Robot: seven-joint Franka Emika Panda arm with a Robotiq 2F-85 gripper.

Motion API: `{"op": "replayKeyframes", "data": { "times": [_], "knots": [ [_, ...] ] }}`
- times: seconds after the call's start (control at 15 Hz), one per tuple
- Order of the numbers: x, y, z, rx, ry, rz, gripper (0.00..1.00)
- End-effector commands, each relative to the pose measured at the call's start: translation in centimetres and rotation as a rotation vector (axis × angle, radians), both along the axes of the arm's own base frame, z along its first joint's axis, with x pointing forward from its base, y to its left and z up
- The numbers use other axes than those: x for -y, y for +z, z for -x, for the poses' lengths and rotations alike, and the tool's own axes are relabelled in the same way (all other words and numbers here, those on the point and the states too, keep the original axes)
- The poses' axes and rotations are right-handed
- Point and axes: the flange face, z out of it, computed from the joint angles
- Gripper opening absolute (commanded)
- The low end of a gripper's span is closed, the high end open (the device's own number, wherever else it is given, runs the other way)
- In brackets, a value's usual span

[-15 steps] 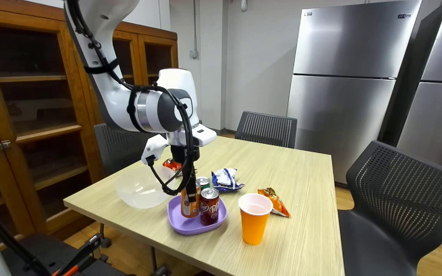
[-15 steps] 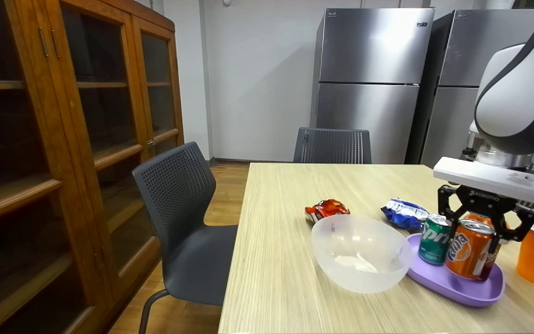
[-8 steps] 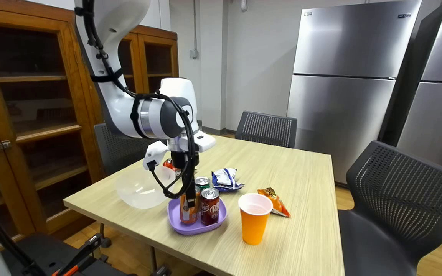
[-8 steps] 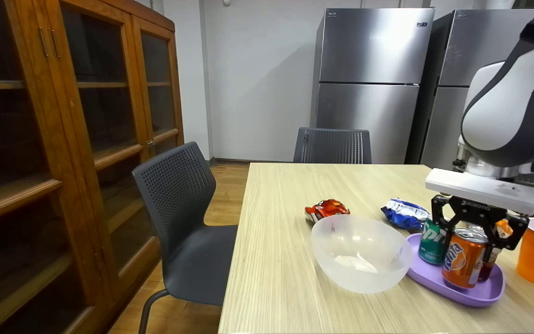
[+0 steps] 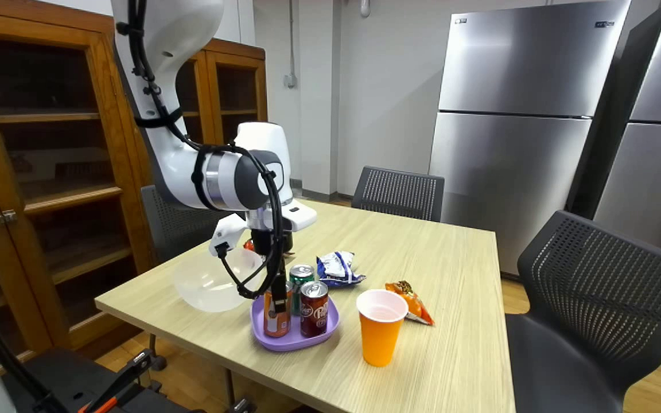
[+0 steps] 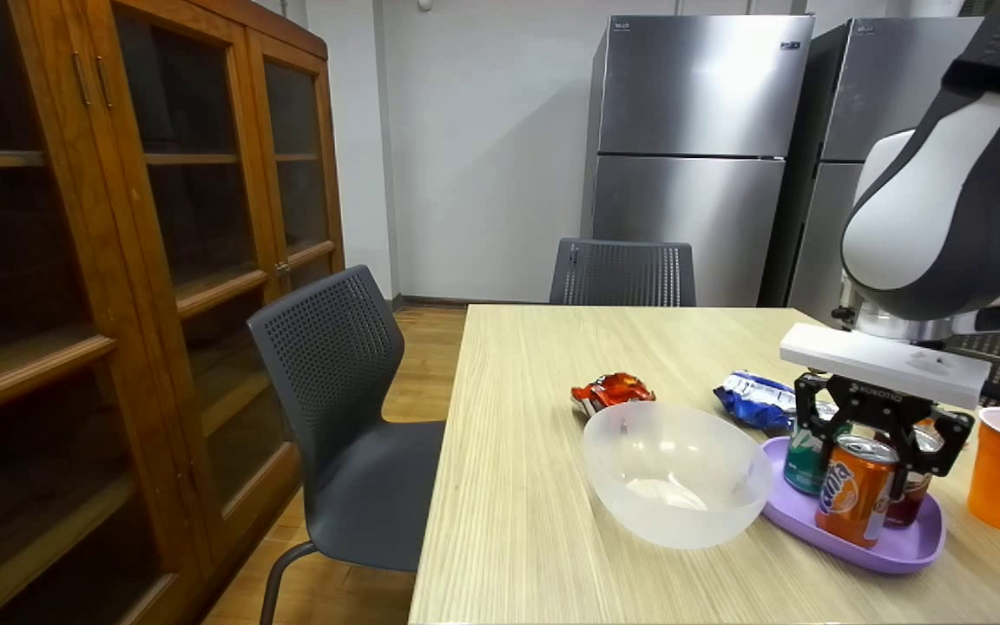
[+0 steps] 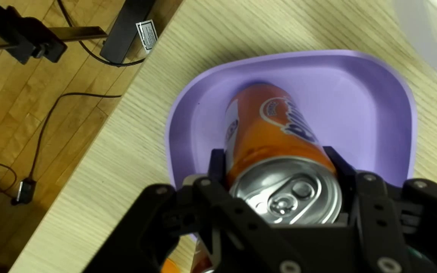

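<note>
While the gripper (image 7: 277, 161) hangs over the table (image 5: 439, 258), its two fingers (image 7: 217, 162) press against opposite sides of the orange Fanta can (image 7: 271, 136), clamped on it near the top. The can stands roughly upright within the lilac tray (image 7: 351, 110), its silver lid (image 7: 286, 187) turned toward the wrist view and its base low over the tray's floor or resting on it; which of the two cannot be told. Two more cans share the tray, both upright: the green Sprite can (image 5: 301, 277) and the dark red Dr Pepper can (image 5: 314, 311), each close to the clamped one; whether any of them touch is hidden. Just beside the tray sits the frosted bowl (image 6: 665, 525), a strip of tabletop showing between the two in the wrist view. On the opposite side of the tray is the orange cup (image 5: 379, 338), upright and apart from it. Around these lie three snack packets: the blue and white packet (image 5: 336, 268) near the Sprite can, the orange packet (image 5: 413, 301) close to the cup, and the red packet (image 6: 611, 392) just beyond the bowl. A dark chair (image 6: 331, 408) stands at one side of the table, between it and the wooden cabinet (image 6: 105, 286), and a steel refrigerator (image 6: 691, 217) rises beyond the far edge.
</note>
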Motion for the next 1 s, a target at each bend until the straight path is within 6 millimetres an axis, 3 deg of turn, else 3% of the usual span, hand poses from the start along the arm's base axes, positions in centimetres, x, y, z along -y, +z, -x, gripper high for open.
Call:
{"op": "replayKeyframes", "data": {
  "times": [0.0,0.33,0.4,0.53,0.93],
  "knots": [
    [-0.4,0.0,-0.8,0.012,-0.016,0.000,0.38],
    [-0.4,0.0,-0.9,0.017,-0.017,0.005,0.38],
    [-0.3,0.1,-0.9,0.019,-0.017,0.006,0.83],
    [-0.3,0.3,-0.8,0.023,-0.018,0.005,0.96],
    [-0.1,2.1,0.2,0.032,-0.014,-0.009,1.00]
  ]
}}
